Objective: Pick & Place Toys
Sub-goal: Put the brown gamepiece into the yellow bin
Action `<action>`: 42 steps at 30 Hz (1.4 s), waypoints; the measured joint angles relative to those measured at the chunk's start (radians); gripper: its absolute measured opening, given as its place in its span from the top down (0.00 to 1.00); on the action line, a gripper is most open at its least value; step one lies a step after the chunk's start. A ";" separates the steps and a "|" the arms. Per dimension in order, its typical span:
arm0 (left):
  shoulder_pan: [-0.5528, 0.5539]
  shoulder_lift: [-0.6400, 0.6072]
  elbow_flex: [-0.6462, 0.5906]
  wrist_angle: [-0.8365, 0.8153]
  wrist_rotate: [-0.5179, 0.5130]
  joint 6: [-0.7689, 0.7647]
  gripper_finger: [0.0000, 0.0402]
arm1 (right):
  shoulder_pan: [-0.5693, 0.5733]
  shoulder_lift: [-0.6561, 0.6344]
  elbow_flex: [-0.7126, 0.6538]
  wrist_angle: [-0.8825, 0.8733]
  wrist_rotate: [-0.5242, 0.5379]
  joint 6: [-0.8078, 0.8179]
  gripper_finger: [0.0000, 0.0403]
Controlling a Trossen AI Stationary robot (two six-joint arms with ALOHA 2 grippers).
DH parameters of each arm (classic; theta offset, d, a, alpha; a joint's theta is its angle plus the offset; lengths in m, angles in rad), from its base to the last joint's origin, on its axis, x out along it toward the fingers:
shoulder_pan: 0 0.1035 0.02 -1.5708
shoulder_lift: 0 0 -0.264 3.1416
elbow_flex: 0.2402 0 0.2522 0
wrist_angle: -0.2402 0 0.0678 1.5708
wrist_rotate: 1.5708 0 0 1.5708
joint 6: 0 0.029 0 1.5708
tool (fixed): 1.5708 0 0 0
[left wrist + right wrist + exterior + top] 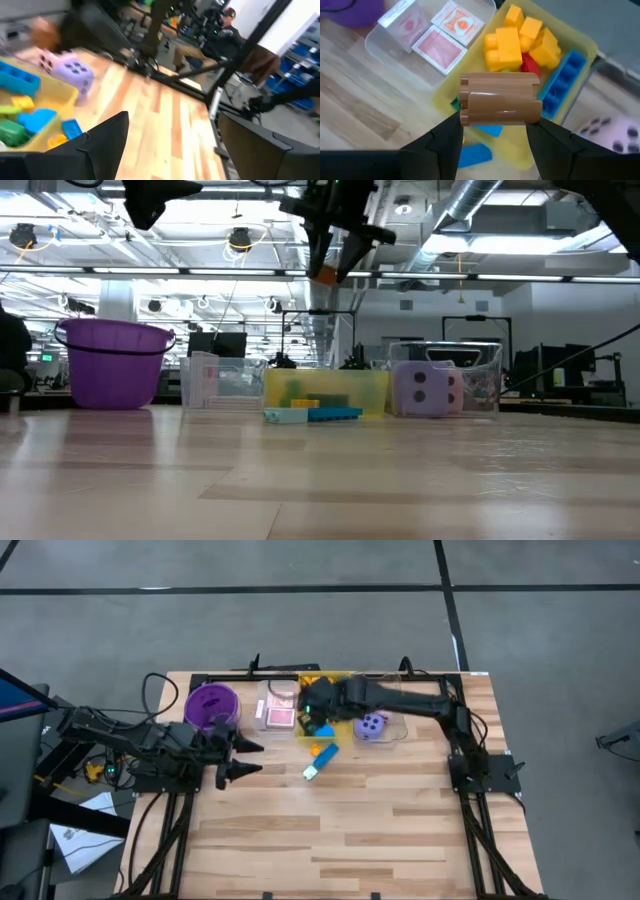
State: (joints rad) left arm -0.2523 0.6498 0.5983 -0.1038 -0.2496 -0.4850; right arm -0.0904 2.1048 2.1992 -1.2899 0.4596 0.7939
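Overhead, right gripper clamping brown block; card print perhaps unreadable

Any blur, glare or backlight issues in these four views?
Left wrist view: smeared, the purple die and blocks soft. Right wrist view: sharp; a glare streak on the brown block in the right pincer. Low view: bright ceiling lights leave the arms as silhouettes. High view: evenly lit.
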 joint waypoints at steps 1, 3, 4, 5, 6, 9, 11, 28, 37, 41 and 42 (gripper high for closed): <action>0.000 0.000 0.000 -0.008 0.015 -0.015 0.24 | -0.022 0.000 0.002 0.014 -0.021 -0.040 0.51; 0.000 0.000 0.000 -0.029 0.042 -0.041 0.24 | -0.068 0.000 0.001 0.034 -0.081 -0.115 0.52; 0.000 0.000 0.000 -0.039 0.051 -0.051 0.24 | -0.092 0.000 0.001 0.043 -0.117 -0.150 0.52; 0.000 0.000 0.000 -0.045 0.059 -0.061 0.24 | -0.114 0.000 0.001 0.056 -0.149 -0.177 0.52; 0.000 0.000 0.000 -0.047 0.066 -0.073 0.24 | -0.137 0.001 0.001 0.063 -0.177 -0.199 0.52; 0.000 0.000 0.000 -0.051 0.066 -0.101 0.24 | -0.199 0.010 0.000 0.064 -0.264 -0.249 0.52; 0.000 0.000 0.000 -0.051 0.066 -0.120 0.24 | -0.237 0.011 -0.002 0.059 -0.341 -0.288 0.52; -0.006 0.029 0.000 -0.052 0.065 -0.218 0.24 | -0.293 0.011 -0.018 0.034 -0.508 -0.964 0.52; -0.074 0.144 0.001 -0.047 0.065 -0.239 0.24 | -0.289 0.152 -0.019 -0.005 -0.442 -1.007 0.52; -0.112 0.183 0.002 -0.042 0.065 -0.257 0.24 | -0.285 0.193 -0.020 -0.010 -0.404 -0.996 0.52; -0.120 0.190 0.002 -0.049 0.065 -0.258 0.24 | -0.284 0.193 -0.020 -0.011 -0.407 -0.996 0.52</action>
State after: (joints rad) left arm -0.3724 0.8399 0.5999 -0.1525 -0.1847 -0.7432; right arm -0.3742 2.2977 2.1796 -1.3013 0.0530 -0.2023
